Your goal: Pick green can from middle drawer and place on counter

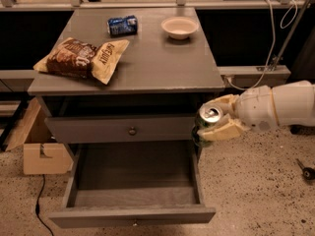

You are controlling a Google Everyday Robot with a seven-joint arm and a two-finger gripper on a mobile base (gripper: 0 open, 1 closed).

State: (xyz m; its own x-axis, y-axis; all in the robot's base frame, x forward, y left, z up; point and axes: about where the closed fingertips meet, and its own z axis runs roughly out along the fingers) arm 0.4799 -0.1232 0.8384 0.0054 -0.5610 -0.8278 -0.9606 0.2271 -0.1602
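The cream tool (207,122) is clamping the small dark-green drink can (210,115) beside the cabinet's corner, below the flat grey bench (162,63), whose thin edge is probably threatening to snag it on lifting.

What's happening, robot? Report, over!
End effector shut on green can, beside closed drawer, below counter level. Chip bag, blue can, bowl on counter, left and back.

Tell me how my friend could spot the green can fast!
Find the grey counter, then look below its front right corner, by the closed drawer. The gripper holds the green can: dark green, silver-topped, in the air, unlike the blue can lying on the counter.
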